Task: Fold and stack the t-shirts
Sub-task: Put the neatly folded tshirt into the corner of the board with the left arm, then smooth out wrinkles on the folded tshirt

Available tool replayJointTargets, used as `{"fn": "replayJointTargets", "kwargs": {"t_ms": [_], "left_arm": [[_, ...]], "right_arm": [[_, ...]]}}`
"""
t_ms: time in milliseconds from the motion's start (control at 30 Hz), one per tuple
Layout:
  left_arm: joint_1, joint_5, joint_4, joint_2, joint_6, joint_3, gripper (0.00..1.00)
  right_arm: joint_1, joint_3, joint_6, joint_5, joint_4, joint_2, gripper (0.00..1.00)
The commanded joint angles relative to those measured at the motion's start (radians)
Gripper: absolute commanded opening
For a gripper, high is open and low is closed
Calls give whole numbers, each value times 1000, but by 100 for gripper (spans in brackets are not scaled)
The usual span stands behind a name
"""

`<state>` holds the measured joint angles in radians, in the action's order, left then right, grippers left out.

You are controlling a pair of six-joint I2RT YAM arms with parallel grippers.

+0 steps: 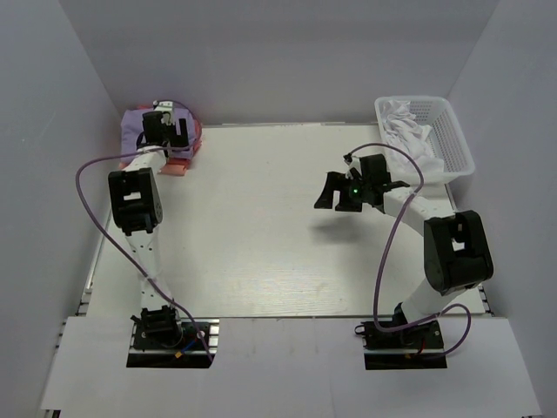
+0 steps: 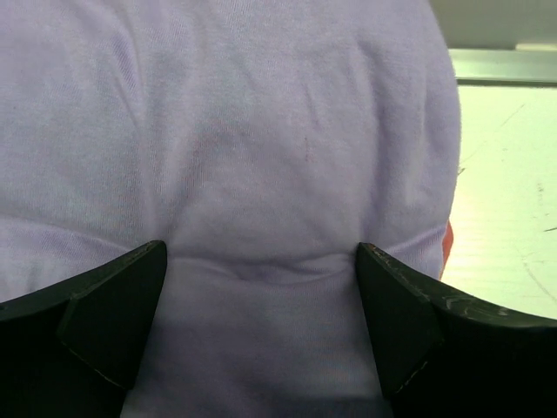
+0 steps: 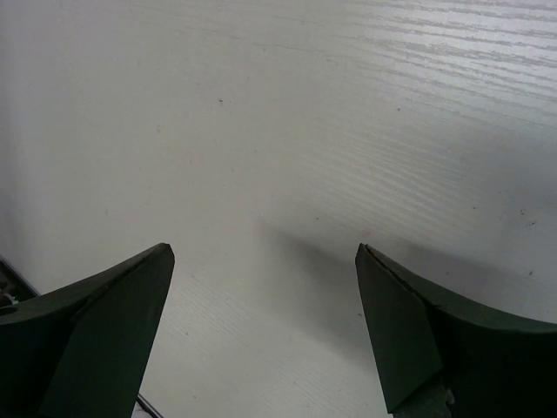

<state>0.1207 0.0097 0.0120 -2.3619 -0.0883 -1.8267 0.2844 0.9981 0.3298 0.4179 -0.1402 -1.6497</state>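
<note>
1. While both arms hold their claws released, the lavender t-shirt (image 2: 261, 131) lies in a soft, rounded bundle at the far left corner of the white table (image 1: 261, 235), its matte knit smooth but for shallow creases.
2. Beneath it a coral-red t-shirt (image 1: 197, 139) shows along the right edge of the pile. A paler salmon-pink t-shirt (image 1: 177, 166) juts out on the near side, and all three make one stack.
3. The table top is pale with a fine wood grain, faintly glossy and flecked with small scuffs.
4. At the far right a white plastic basket (image 1: 459, 148), rectangular with lattice walls, holds crumpled white cloth (image 1: 405, 122) heaped toward its left end.
5. The left gripper (image 2: 261, 257) hangs directly over the lavender shirt, its dark wedge-shaped fingers spread wide and grasping nothing. The cloth fills the space between and beyond them, with a soft fold running from tip to tip. Whether the tips touch the cloth cannot be told.
6. The right gripper (image 3: 264, 252), likewise spread and empty, hovers above bare table right of centre. It is near the basket, on its near left side, and well apart from the stack of shirts.
</note>
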Motion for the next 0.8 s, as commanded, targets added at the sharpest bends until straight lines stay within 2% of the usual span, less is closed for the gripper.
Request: {"fn": "replayJointTargets", "kwargs": {"t_ms": [0, 167, 367, 633, 767], "left_arm": [[5, 7, 85, 128, -8, -66, 100], [5, 32, 20, 176, -37, -141, 100], [14, 32, 127, -5, -56, -428, 100], [46, 35, 80, -157, -16, -442, 100], [69, 70, 82, -259, 54, -488, 100]], "right_arm": [[1, -10, -21, -2, 16, 79, 91], [2, -23, -9, 2, 36, 87, 91], [2, -15, -8, -4, 37, 59, 91], [1, 34, -25, -11, 4, -13, 91], [2, 48, -21, 22, 2, -51, 91]]}}
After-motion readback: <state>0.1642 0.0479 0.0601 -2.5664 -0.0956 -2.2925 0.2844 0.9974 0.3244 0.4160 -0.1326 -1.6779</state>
